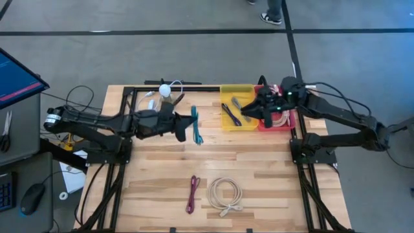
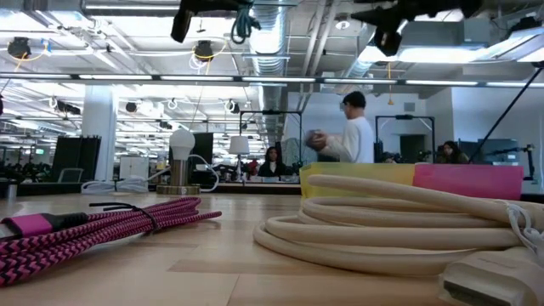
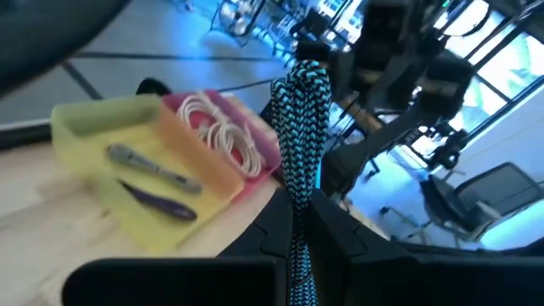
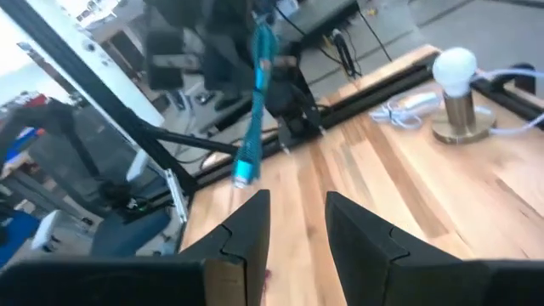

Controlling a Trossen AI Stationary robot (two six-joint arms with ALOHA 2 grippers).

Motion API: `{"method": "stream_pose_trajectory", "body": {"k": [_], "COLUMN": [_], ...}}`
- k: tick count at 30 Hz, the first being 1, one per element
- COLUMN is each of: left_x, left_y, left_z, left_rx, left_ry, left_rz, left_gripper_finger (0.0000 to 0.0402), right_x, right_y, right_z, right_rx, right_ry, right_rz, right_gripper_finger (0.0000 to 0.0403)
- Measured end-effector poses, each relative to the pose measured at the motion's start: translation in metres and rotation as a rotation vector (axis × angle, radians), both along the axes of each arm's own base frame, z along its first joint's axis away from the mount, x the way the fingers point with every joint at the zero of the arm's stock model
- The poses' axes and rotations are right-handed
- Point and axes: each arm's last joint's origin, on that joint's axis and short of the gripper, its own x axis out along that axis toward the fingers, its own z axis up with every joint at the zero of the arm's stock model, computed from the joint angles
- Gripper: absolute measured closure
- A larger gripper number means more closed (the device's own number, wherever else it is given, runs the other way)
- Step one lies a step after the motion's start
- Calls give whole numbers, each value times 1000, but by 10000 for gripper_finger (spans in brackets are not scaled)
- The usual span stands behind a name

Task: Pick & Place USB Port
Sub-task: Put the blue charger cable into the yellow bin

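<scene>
We see the left hand [image 1: 183,124] raised above the far-left part of the table [image 1: 272,181], clamped on a teal braided cable [image 1: 195,126] that hangs bundled from its fingers; the left wrist view shows the braid pinched between the two dark fingers [image 3: 340,234]. The right hand [image 1: 253,110] sits over the seam between the yellow bin [image 1: 228,90] and the pink bin [image 1: 290,120] at the table's far edge, its fingers [image 4: 246,225] parted with nothing between them. In the yellow bin lie a grey cable [image 3: 144,166] and a purple one [image 3: 161,202]; a coiled white cable [image 3: 225,136] fills the pink bin. Near the front edge rest a magenta braided cable [image 1: 193,194] and, just beside it, a cream coiled cable [image 1: 225,196]. A small lamp with a white bulb [image 1: 165,91] stands at the far side
</scene>
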Motion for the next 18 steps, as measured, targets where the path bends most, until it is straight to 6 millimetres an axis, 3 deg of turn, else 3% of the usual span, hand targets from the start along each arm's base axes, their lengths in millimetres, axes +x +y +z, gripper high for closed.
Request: {"method": "stream_pose_trajectory", "body": {"k": [18], "left_x": [2], "left_y": [11], "left_z": [6], "left_rx": [10], "left_ry": [-60], "left_rz": [3], "left_gripper_finger": [387], "right_x": [78], "right_y": [7], "right_z": [-26], "right_rx": [91], "right_ry": [-116], "right_rz": [101], "right_gripper_finger": [294]}}
